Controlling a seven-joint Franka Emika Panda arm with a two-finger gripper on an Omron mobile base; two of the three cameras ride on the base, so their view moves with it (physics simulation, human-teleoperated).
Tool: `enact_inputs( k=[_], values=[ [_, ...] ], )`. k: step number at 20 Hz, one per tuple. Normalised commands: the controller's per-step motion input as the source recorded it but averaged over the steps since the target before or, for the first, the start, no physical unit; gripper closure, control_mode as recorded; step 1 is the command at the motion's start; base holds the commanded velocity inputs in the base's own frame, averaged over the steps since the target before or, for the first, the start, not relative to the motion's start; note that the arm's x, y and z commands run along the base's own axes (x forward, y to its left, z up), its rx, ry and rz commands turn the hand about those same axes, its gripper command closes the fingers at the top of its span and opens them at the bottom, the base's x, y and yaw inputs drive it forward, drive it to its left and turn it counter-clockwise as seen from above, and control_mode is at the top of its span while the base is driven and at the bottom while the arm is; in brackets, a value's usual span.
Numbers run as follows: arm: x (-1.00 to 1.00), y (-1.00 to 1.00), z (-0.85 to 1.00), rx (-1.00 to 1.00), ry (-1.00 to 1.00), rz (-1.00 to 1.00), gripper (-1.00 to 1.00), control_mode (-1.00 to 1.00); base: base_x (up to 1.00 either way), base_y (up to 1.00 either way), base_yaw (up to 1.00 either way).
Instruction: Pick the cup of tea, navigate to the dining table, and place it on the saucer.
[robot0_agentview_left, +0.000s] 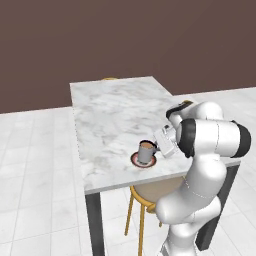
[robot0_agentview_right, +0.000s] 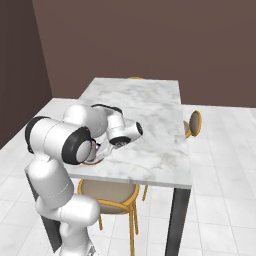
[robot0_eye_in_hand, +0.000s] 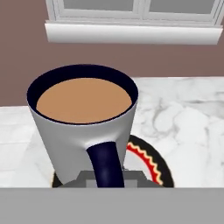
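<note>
The cup of tea (robot0_agentview_left: 145, 151), a grey mug full of brown liquid, is held slightly tilted just over the saucer (robot0_agentview_left: 135, 161) near the front edge of the dining table (robot0_agentview_left: 115, 115). My gripper (robot0_agentview_left: 158, 145) reaches in from the cup's right and is shut on its dark handle. In the hand view the cup (robot0_eye_in_hand: 83, 127) is close up, and the handle (robot0_eye_in_hand: 106, 162) runs down between my fingertips (robot0_eye_in_hand: 89, 178). The saucer (robot0_eye_in_hand: 152, 165), reddish with a zigzag band and a dark rim, shows under the cup to its right. In the right base view my arm covers the cup.
A round tan stool (robot0_agentview_left: 152, 192) with gold legs is tucked under the table's front edge beside my base. Another stool (robot0_agentview_right: 193, 123) stands at the table's right side, and a third (robot0_agentview_left: 109, 78) peeks over the far end. White tiled floor surrounds the table (robot0_agentview_right: 150, 115).
</note>
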Motion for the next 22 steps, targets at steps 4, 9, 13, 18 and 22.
enact_inputs(
  k=[4, 9, 13, 18, 22],
  values=[
    [0.14, 0.0, 0.0, -0.03, 0.0, 0.0, 1.0, -1.0, 0.0, 0.0, 0.0],
    [0.09, 0.0, 0.0, -0.04, 0.0, 0.0, 1.0, -1.0, 0.0, 0.0, 0.0],
    [0.0, 0.0, -0.01, -0.07, 0.0, 0.0, 1.0, -1.0, 0.0, 0.0, 0.0],
    [0.0, 0.0, -0.1, -0.08, 0.0, 0.0, 1.0, -1.0, 0.0, 0.0, 0.0],
    [0.01, 0.0, -0.11, -0.05, 0.0, 0.0, 1.0, -1.0, 0.0, 0.0, 0.0]
  ],
)
